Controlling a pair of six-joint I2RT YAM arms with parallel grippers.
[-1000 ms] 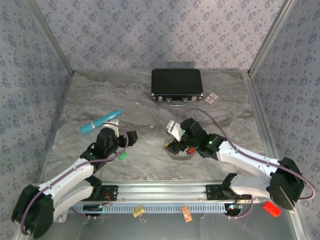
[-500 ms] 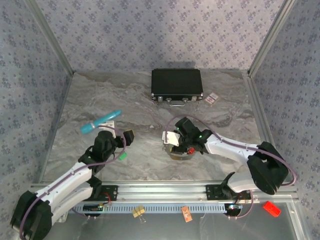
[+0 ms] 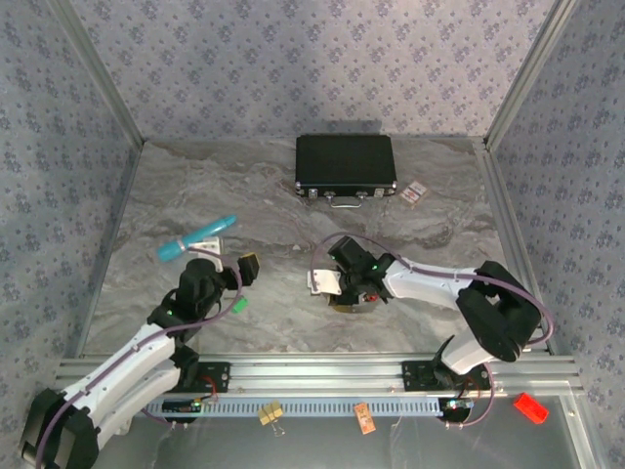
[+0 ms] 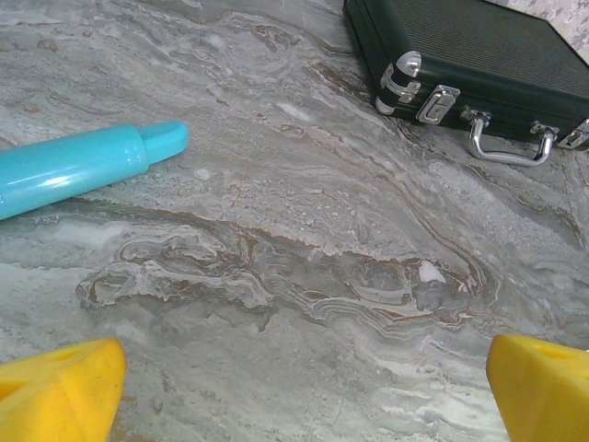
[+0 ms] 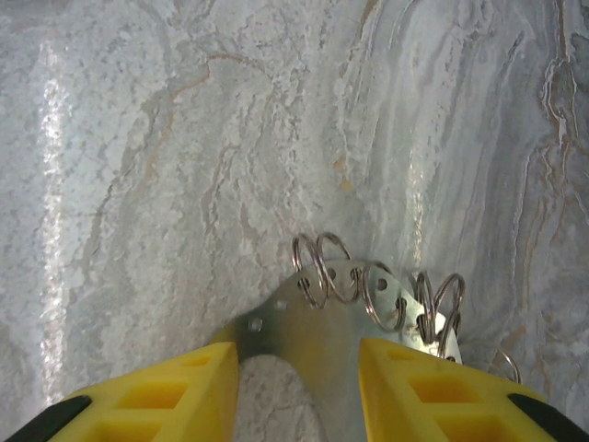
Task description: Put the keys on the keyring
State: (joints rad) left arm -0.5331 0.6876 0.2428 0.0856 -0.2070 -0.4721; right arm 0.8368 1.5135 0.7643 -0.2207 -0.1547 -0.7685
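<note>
Left gripper: we see it wide open. The yellow fingers sit at the two bottom corners of the wrist view with nothing between them, over bare marble table.
Right gripper: tip is down at the keyring, and its yellow fingers are only a little apart. Grey metal sits in the gap, but we cannot tell if it is pinched or just lying there.
Keyring: on the table right of centre, under the right gripper's tip. Close up we see a flat curved grey strip with several small wire loops hooked through its holes.
Green key: we see it flat on the table, just beside the left arm, on the near side of the left gripper and well apart from the keyring.
Red key: right at the keyring, under the right arm. We cannot tell if it is touching or just beside.
Black case: closed, at the far side of the table, with its metal handle facing the arms.
Teal tube: lying flat on the left of the table, well apart from the case.
Small card: just right of the case.
Near rail: yellow clip, orange tag, and a red piece off to the right.
</note>
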